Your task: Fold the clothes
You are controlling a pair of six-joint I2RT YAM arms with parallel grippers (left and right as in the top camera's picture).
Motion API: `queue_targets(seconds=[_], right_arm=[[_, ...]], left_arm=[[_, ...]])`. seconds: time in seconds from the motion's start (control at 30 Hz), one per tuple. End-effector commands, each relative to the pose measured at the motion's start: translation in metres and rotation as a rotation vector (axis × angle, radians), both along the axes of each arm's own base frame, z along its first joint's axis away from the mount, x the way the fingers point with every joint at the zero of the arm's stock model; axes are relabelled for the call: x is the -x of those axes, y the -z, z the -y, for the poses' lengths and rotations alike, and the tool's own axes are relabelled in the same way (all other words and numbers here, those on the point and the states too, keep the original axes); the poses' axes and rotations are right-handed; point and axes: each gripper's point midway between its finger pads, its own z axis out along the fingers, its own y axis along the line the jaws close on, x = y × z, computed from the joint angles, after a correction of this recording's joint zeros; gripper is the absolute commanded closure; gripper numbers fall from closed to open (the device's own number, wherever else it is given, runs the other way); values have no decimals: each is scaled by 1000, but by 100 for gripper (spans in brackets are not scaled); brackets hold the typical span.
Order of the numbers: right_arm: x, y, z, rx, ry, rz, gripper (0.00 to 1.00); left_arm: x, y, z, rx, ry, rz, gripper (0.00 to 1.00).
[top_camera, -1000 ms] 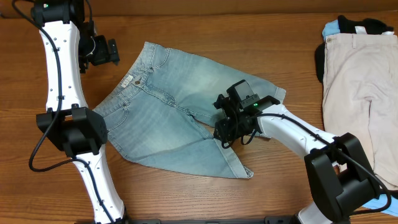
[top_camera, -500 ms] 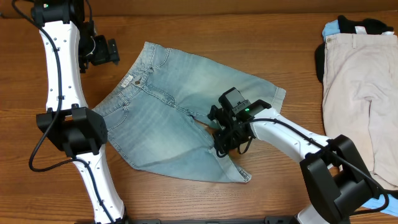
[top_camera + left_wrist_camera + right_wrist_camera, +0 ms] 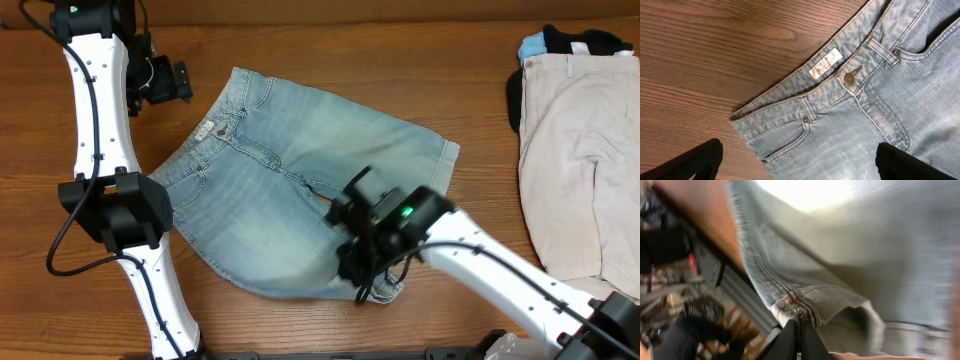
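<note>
Denim shorts (image 3: 290, 170) lay front side up on the table (image 3: 400, 60), left of its middle, waistband toward the far left corner and both legs running toward the right. Your right fingers (image 3: 791, 341) were clenched on the stitched hem seam of the near leg, and the cloth there was bunched under them. Your left fingers (image 3: 695, 162) were spread apart above the waistband button (image 3: 850, 77), grasping nothing. Well apart at the table's right edge you had the beige shorts (image 3: 580, 150), with a black piece (image 3: 590, 40) and a bright-blue piece (image 3: 535, 45) at their far end.
</note>
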Motion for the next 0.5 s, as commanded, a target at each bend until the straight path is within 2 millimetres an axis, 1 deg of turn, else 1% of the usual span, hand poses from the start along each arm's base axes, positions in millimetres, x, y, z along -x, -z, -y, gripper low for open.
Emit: queue_targets(seconds=[0.0,0.03,0.07,0.1,0.13,0.17,0.2,0.23,0.3,0.37,0.47], right_arm=[[42,-1,-20,8,-47,-72,96],[53,-2,-24,17,-60,-84,96],[60,-2,-27,24,-67,-92,89],[68,-2,-30,30,-75,-100,73],[74,-1,-31,40,-79,-106,60],[78,-1,-32,48,-79,-109,51],[79,-2,-33,51,-70,-114,45],[78,-2,-33,49,-64,-115,43],[65,-3,-31,49,-25,-100,39],[43,-3,-26,59,34,-61,35],[-8,-3,-10,99,167,60,19]], left_arm=[[-3,-8,2,8,22,29,0],[-3,-8,2,8,22,27,0],[-2,-8,2,9,22,25,0],[-2,-7,2,9,22,24,0],[-2,-7,2,9,22,24,0],[-2,-8,2,9,22,25,0],[-2,-8,2,9,22,25,0],[-2,-8,2,9,22,26,0],[-2,-8,2,9,22,26,0],[-2,-8,2,9,22,25,0],[-3,-7,2,8,22,27,0]])
